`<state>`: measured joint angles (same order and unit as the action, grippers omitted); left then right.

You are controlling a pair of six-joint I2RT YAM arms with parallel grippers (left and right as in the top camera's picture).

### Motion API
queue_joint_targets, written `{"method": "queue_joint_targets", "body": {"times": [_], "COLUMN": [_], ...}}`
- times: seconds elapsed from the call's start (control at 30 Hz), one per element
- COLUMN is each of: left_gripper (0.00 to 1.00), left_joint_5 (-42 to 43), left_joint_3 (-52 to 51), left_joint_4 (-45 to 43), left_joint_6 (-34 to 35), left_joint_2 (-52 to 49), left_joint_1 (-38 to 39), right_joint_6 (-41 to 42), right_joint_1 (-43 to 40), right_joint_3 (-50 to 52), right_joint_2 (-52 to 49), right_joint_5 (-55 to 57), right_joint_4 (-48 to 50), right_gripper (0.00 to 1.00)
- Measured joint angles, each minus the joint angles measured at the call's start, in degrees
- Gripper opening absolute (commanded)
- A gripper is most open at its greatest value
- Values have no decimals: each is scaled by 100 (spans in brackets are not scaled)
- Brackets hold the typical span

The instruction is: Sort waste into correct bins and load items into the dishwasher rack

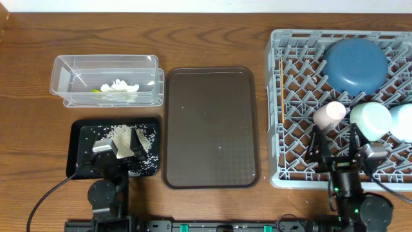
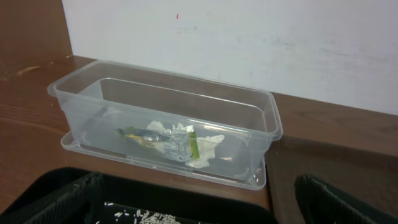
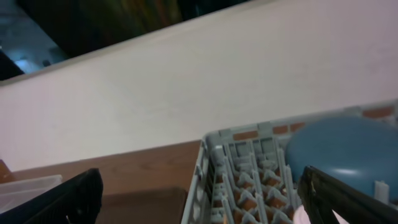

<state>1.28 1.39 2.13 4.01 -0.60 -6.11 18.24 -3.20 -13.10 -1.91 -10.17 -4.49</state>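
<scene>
Rice [image 1: 149,136] is seen heaped in the black tray [image 1: 77,129], with the left gripper [image 1: 121,144] held well above it, fingers spread wide and nothing held; a careless drop from there could push grains over the shallow rim onto the table [image 1: 26,129]. The tissue [image 1: 119,86] and the snack wrapper [image 2: 138,136] are lying together in the clear tub [image 1: 64,71], just behind the tray; the tub looks light, so a knock from a finger would likely shift or tip it. A few pale specks are visible on the brown serving tray [image 1: 209,116]; whether they are rice cannot be told, and if they are, they could be missed.

In the rack [image 1: 277,174] the big blue bowl [image 1: 355,64] is set at the back; the pink cup [image 1: 329,115], the mint bowl [image 1: 370,120] and the light-blue bowl [image 1: 402,122] are crowded in a row nearer the front; the chopstick [image 1: 281,90] is laid along the left edge. The right gripper [image 1: 335,149], jaws also wide apart and empty, is poised over the front of the rack, well above the cup and the mint bowl; a downward swing taken carelessly could clip them and roll the cup, which looks tilted. The chopstick is thin enough that it might slip through the lattice if the rack were jolted.
</scene>
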Motion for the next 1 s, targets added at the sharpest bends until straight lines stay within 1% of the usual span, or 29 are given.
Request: {"method": "queue_joint_targets", "body": {"times": [0.17,0.37,0.47,0.63,0.77,0.87,1.0], "left_gripper": [99,99,99,99,99,99,99], "left_joint_5": [0,0,0,0,0,0,0], "left_joint_3": [0,0,0,0,0,0,0], "left_joint_4": [2,0,0,0,0,2,2], "left_joint_6": [0,0,0,0,0,0,0], "left_joint_2": [0,0,0,0,0,0,0], "left_joint_1": [0,0,0,0,0,0,0], "right_joint_6": [-90,-199,-437,-1178,-1751,-1941,-2059], "right_joint_1": [0,0,35,168,173,173,175], "right_joint_3": [542,1143,1257,1270,1270,1272,1272], "right_joint_2": [122,125,125,127,129,127,125], "right_joint_5": [-59,-57,-31,-17,118,293,463], "right_joint_4": [529,1471,1495,1384,763,127,81], "right_gripper": [99,99,99,99,99,99,99]}}
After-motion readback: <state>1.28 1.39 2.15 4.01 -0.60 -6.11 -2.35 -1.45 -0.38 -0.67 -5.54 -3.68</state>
